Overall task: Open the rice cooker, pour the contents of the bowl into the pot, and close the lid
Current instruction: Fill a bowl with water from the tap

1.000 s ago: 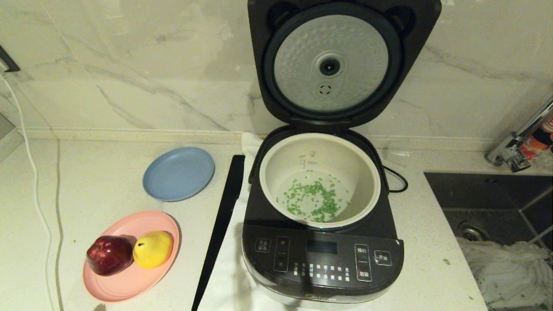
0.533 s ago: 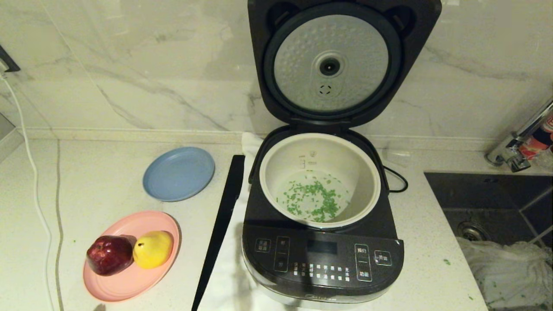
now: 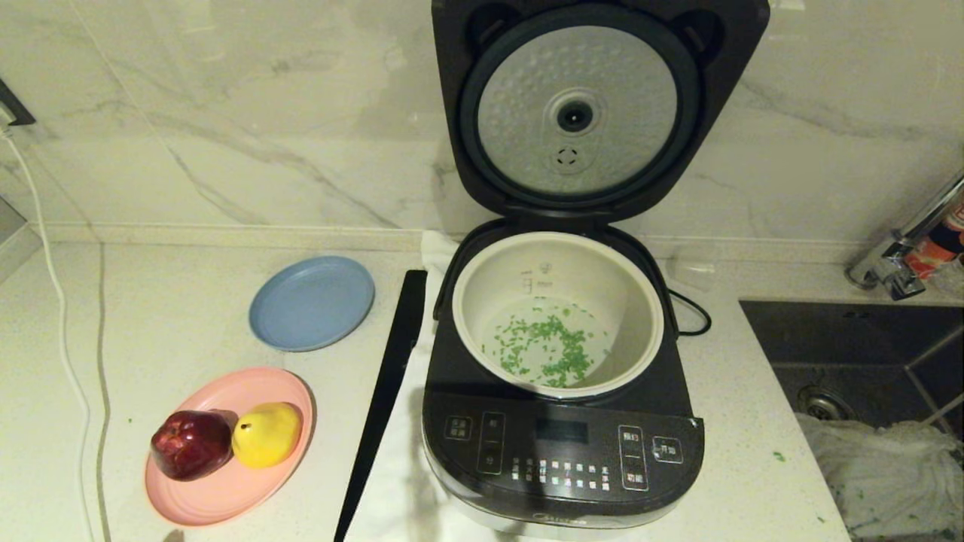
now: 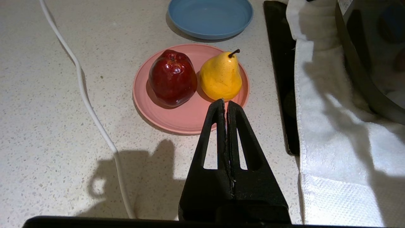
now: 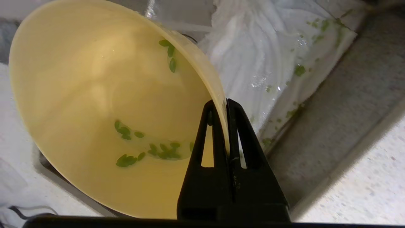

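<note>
Nothing has shifted since a second ago: my right gripper (image 5: 226,109) pinches the bowl (image 5: 95,95) rim; the lid (image 3: 576,113) stands open, up-left of it; my left gripper (image 4: 226,107) is pressed together.

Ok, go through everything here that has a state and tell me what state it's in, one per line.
Lid: open, standing upright.
Pot: seated in the cooker, green bits on its bottom.
Bowl: tilted, a few green bits left inside.
Right end effector: shut on the bowl's rim.
Left end effector: shut, empty, above the counter.
Pink plate: holds an apple and a pear.
Blue plate: empty.
</note>
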Robot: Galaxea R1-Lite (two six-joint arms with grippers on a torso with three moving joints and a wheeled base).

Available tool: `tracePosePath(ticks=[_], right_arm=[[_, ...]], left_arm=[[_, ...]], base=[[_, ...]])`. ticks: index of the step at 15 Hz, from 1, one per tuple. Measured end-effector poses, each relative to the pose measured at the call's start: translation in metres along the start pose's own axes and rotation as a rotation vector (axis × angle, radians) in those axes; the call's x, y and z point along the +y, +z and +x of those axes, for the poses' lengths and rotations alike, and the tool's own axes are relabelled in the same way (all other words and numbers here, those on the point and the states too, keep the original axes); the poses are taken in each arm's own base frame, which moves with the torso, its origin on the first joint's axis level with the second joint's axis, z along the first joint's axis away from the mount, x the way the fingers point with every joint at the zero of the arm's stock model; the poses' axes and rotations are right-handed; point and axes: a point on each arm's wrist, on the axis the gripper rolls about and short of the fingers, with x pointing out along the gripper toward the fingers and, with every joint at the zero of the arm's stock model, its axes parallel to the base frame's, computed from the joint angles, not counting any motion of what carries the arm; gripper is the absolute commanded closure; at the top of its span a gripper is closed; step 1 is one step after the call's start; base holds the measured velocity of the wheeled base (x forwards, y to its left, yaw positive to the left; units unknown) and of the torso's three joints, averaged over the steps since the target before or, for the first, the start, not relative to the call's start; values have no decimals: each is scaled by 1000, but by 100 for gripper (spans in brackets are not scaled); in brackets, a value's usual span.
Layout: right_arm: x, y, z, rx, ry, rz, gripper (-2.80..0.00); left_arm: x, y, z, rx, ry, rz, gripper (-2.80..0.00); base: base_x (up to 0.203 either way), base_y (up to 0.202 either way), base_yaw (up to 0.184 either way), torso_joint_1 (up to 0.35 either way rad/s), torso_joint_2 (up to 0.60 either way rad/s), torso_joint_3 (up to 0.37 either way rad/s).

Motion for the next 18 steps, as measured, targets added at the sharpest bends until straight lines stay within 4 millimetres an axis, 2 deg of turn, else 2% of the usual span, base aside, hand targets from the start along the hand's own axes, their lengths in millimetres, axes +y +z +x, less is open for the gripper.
tracePosePath(ticks=[10, 18], right_arm=[[6, 16, 26, -13, 7, 30, 0], [30, 19, 49, -38, -9, 53, 0]], left_arm=[[0, 0, 0, 0, 0, 0, 0], [0, 0, 0, 0, 0, 0, 0]], base=[[0, 0, 0, 0, 0, 0], [0, 0, 0, 0, 0, 0]])
